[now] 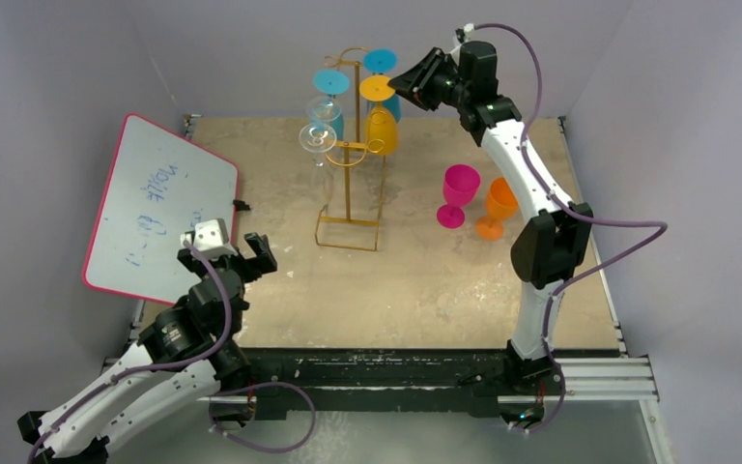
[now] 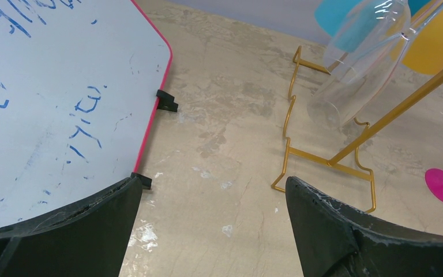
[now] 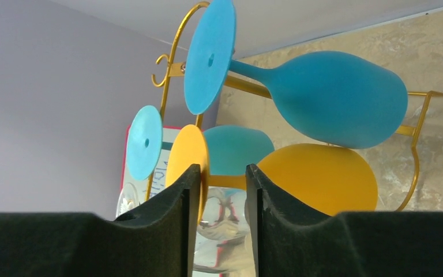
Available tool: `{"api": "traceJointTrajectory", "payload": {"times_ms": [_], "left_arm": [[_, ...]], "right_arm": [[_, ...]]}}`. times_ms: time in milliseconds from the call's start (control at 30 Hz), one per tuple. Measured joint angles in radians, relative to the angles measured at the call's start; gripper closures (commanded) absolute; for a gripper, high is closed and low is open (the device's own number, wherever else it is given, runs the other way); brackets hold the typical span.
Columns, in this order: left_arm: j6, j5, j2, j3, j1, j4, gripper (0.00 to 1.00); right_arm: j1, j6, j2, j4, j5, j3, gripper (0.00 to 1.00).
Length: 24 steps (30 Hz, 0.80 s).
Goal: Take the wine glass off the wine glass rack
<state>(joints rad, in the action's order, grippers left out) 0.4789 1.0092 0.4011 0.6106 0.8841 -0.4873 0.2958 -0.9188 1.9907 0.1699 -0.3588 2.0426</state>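
**Glasses hanging on rack; right gripper at the yellow one**

- Wine glass rack (image 1: 350,188) stands upright mid-table, towards the far wall. All its glasses hang bowl-down, feet up in the top hooks.
- Yellow wine glass (image 1: 381,129) hangs on the rack's right side, midway along. Blue wine glasses (image 1: 330,82) hang farther back, clear wine glasses (image 1: 318,138) on the left side.
- Right arm is stretched up and across, with the right gripper (image 3: 223,167) at the foot of the yellow glass.
- Right wrist view: the fingers (image 3: 173,213) are parted by a narrow gap only. The yellow foot disc sits right against the inner edge of one finger, and the stem runs across the gap to the bowl behind the other finger. Nothing looks clamped. Cannot tell whether either finger touches the glass.
- Left gripper (image 2: 213,182) is raised near the front left of the table (image 1: 415,280), spread wide with nothing between its fingers. It points at the rack's wire base and is well apart from it.
- Whiteboard (image 1: 159,208), red-edged with blue scribble, lies at the left edge beside the left gripper.
- Pink wine glass (image 1: 461,184) and orange wine glass (image 1: 500,201) stand upright on the table right of the rack, just beside each other.
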Motion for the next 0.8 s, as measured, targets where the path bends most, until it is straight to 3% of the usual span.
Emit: {"api": "traceJointTrajectory", "payload": {"times_ms": [800], "left_arm": [[0.000, -0.002, 0.005, 0.000, 0.000, 0.000, 0.05]], "right_arm": [[0.007, 0.089, 0.007, 0.083, 0.000, 0.078, 0.71]]}}
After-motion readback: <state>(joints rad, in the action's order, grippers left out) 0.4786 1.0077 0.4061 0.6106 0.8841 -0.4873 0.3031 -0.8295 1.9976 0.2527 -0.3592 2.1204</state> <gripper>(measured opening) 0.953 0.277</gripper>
